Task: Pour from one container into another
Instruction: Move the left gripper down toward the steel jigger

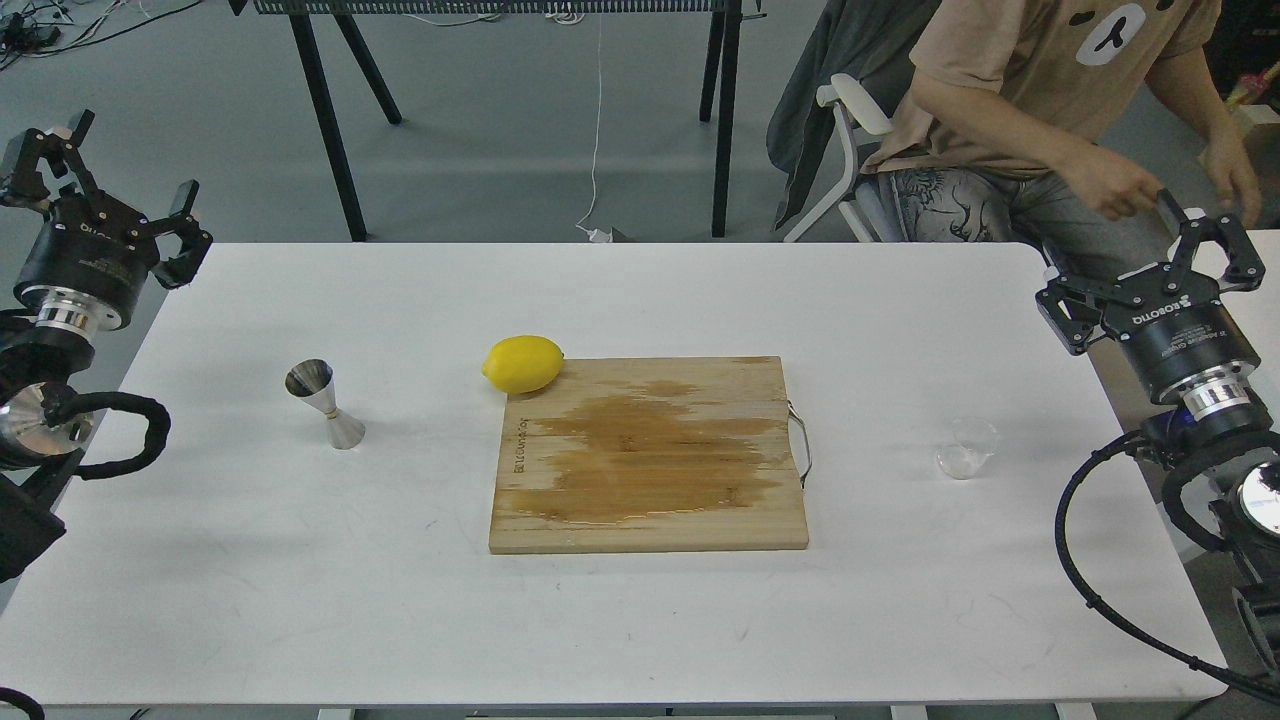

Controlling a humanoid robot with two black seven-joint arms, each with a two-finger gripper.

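White worktop [250,560] ran wide, with bare surface along its near edge and at both front corners. Steel jigger [326,403] stood upright on the left part, well in from the left edge, open worktop all round it. Clear cup [968,447] stood upright on the right part, nearer the right edge, also free on every side. Between the two lay a wooden cutting board [650,455], flat at centre, wet-stained across its middle, metal handle on its right side. A lemon [523,363] sat at the board's far left corner, touching it.

Left tool [110,190] hung off the far left corner of the worktop, fingers spread, holding nothing. Right tool [1150,265] hung above the right edge, fingers likewise spread and empty, well apart from the cup.

A seated person [1050,100] was beyond the far right corner, one hand [1115,190] just behind the right tool.
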